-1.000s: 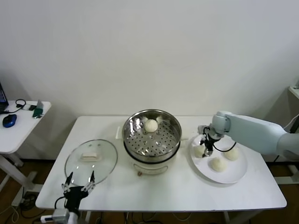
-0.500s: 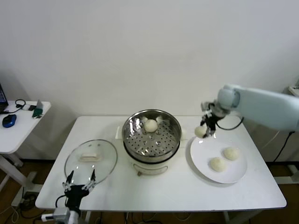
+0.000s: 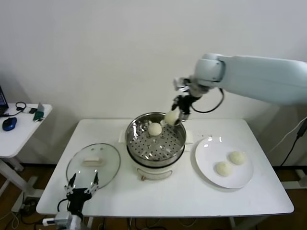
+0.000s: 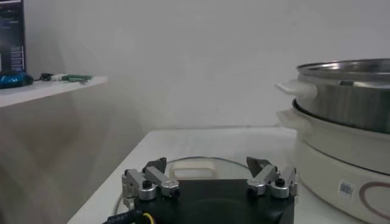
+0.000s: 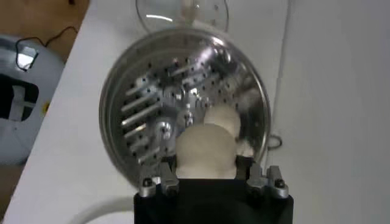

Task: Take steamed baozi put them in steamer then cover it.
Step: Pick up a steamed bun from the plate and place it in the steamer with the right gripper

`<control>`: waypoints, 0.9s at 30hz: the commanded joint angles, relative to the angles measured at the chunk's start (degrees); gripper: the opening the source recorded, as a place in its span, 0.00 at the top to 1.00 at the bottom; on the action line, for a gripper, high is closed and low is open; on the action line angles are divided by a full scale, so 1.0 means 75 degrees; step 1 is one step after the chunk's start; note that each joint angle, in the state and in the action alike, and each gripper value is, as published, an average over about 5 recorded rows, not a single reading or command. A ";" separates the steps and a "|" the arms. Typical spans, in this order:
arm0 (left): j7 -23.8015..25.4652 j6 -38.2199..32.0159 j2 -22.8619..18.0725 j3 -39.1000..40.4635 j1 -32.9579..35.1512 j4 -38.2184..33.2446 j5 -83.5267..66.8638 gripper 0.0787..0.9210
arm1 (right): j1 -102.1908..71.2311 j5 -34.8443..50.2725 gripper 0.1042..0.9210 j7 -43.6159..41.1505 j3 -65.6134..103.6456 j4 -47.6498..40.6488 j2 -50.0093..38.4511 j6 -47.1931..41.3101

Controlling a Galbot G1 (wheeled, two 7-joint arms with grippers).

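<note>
white wall behind, white surface [image 3: 168,191] in front. head view: steamer [image 3: 156,139] sits mid-surface on its white cooker base, one baozi [image 3: 155,128] already on the perforated floor toward the back. right gripper [image 3: 176,115] hangs over the steamer's back right rim, fingers closed on a second baozi [image 3: 171,118], held clear above the basket. white plate [image 3: 224,162] to the right carries two more baozi [image 3: 223,168], side by side, apart. cover [image 3: 93,162] lies flat on the surface left of the steamer, handle up. left gripper [image 3: 81,188] waits at the near left edge just before the cover, fingers spread, empty. side table [image 3: 19,129] at far left with small items.

left wrist view: fingers [image 4: 266,173] wide apart, cover's rim just beyond them, steamer wall off to one side.

right wrist view: held baozi pinched between both fingers, directly above the steamer's floor; the other baozi lies just past it.
</note>
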 commanded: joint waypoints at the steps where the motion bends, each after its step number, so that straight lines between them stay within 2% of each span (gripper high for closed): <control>1: -0.0003 0.0000 -0.0009 0.0001 0.0020 -0.0047 -0.0001 0.12 | -0.0544 0.0011 0.34 0.0366 0.0108 -0.0245 0.1716 -0.0282; 12: -0.0003 -0.0012 0.0042 -0.0044 0.0076 -0.0123 -0.0010 0.12 | -0.2083 -0.1165 0.33 0.0941 0.0061 -0.1248 0.2325 -0.0440; 19: -0.0008 -0.0038 0.0043 -0.0046 0.0155 -0.0194 0.0001 0.12 | -0.2460 -0.1390 0.33 0.1191 0.0251 -0.1904 0.2517 -0.0435; 27: -0.0012 -0.0053 0.0024 -0.0039 0.0205 -0.0259 0.0017 0.12 | -0.2438 -0.1424 0.31 0.1254 0.0331 -0.1934 0.2508 -0.0423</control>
